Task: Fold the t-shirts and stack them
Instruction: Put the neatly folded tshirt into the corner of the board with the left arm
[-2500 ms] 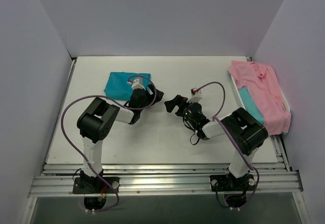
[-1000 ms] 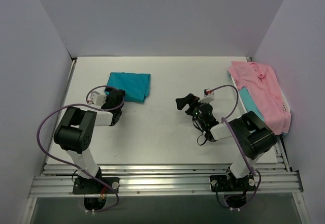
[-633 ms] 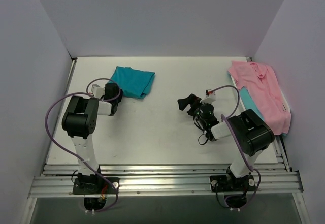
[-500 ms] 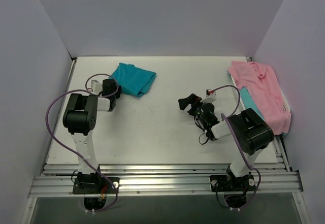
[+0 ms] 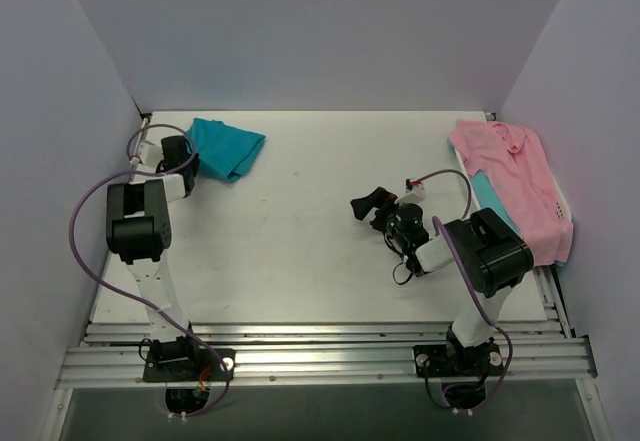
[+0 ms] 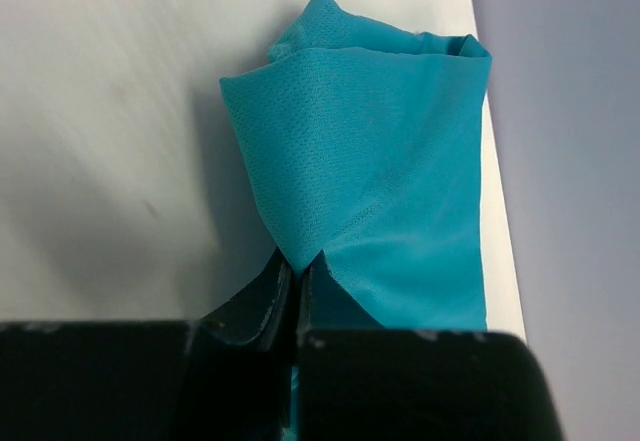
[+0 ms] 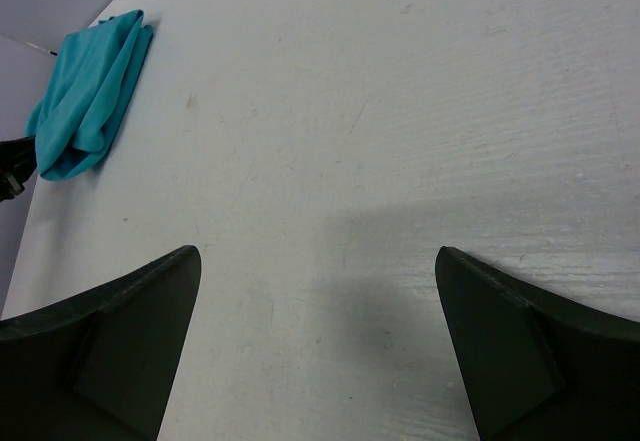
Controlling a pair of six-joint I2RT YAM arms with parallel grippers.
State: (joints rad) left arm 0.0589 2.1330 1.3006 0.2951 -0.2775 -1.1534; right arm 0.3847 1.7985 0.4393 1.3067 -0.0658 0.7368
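A folded teal t-shirt (image 5: 226,147) lies bunched at the table's far left corner; in the left wrist view its cloth (image 6: 370,161) rises in a peak from my jaws. My left gripper (image 5: 186,157) (image 6: 298,267) is shut on a corner of that t-shirt. My right gripper (image 5: 366,204) (image 7: 315,253) stands open over bare table near the middle, nothing between its fingers; the teal t-shirt (image 7: 88,96) shows far off in its view. A pink collared t-shirt (image 5: 515,183) lies spread at the right edge over another teal one (image 5: 492,199).
The white table (image 5: 300,251) is walled by lilac panels on the left, back and right. The held shirt sits close to the table's edge (image 6: 492,261) and the left wall. A metal rail (image 5: 320,346) runs along the front with both arm bases.
My left gripper shut on the teal t-shirt's corner and dragged it from the back left-centre toward the far left corner, bunching it. The right arm barely moved.
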